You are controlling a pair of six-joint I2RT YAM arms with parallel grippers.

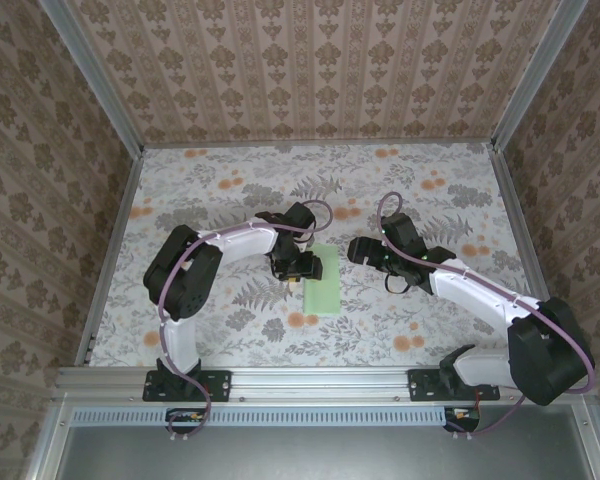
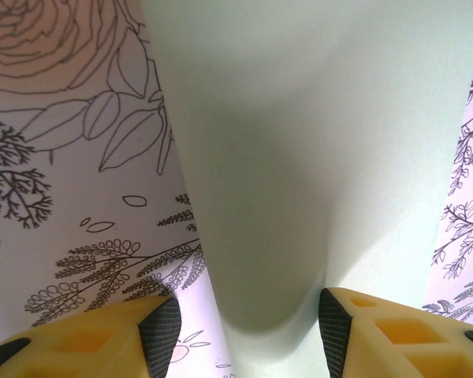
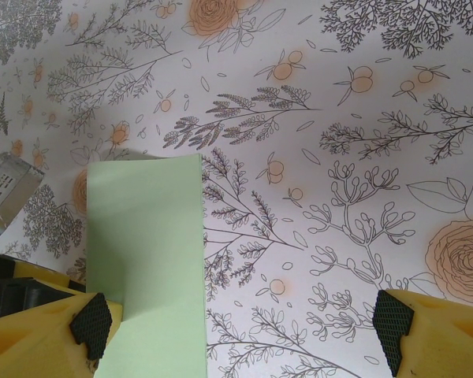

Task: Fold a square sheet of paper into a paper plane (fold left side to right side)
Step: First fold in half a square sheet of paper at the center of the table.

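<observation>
The paper sits between the half-parted left fingers (image 2: 162, 335); the right fingers (image 3: 394, 331) gape wide, 1 tip at its edge.

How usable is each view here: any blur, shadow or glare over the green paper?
Left wrist: the green paper is very close, its edges soft, a broad grey shadow down its middle toward the left gripper. Right wrist: table print and paper edges sharp, a faint shadow on the sheet's near end. Top external: even light, no glare, the paper small.
</observation>
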